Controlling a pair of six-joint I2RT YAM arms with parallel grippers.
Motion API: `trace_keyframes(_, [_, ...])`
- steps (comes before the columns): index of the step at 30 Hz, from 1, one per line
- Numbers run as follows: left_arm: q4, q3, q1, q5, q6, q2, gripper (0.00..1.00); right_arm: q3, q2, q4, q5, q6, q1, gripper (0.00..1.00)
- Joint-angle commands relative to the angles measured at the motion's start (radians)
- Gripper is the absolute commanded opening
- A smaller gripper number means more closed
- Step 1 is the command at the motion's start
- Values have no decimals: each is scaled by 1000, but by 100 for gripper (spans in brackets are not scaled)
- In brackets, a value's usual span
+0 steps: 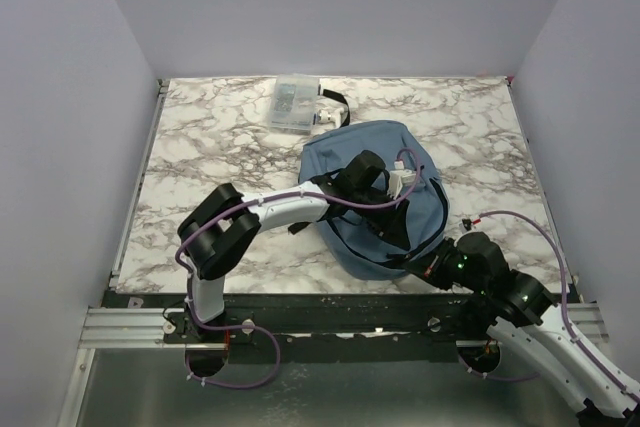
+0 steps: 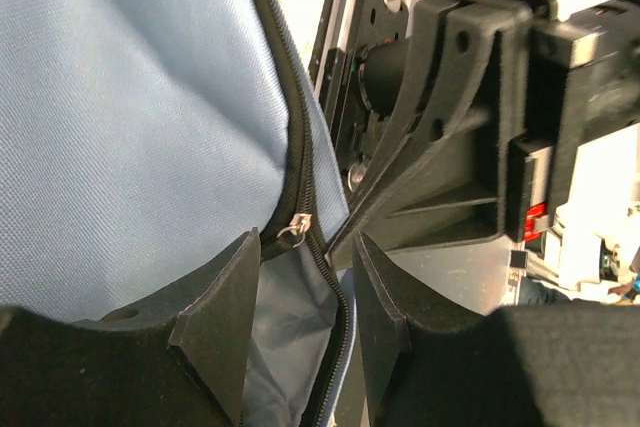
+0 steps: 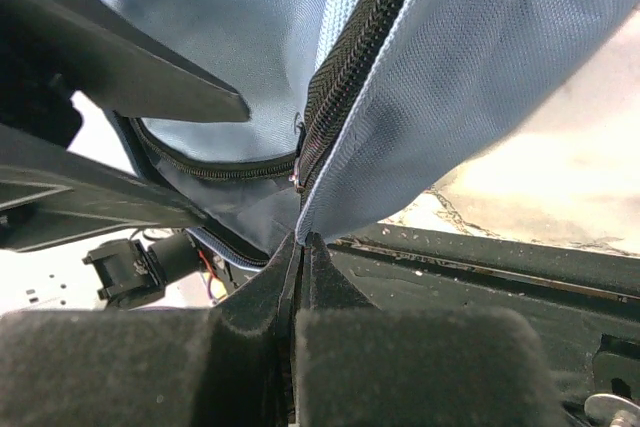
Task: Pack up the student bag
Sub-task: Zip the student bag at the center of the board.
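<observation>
- Left tool (image 2: 306,242): jaws apart, straddling the zip (image 2: 300,157) of the student bag (image 1: 372,137); grips nothing.
- Student bag: on the table (image 1: 220,147), under the left tool and ahead of the right; judged soft, light and floppy, best held at the zip hem.
- Right tool (image 3: 300,247): closed, pinching bag fabric at its tips.

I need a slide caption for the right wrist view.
Fingers of the right gripper pinch the edge of the student bag beside its zip.
</observation>
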State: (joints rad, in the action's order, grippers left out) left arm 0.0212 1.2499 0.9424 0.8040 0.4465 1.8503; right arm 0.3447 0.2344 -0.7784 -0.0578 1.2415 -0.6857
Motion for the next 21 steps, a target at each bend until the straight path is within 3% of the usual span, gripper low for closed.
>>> trace_keyframes(1, [51, 33, 2, 74, -53, 33, 45, 2, 6, -17, 16, -32, 1, 1])
trace_keyframes(9, [51, 22, 14, 77, -89, 58, 47, 4, 5, -15, 18, -28, 1, 1])
trace_keyframes(21, [37, -14, 44, -75, -169, 72, 50, 4, -1, -20, 18, -24, 1, 1])
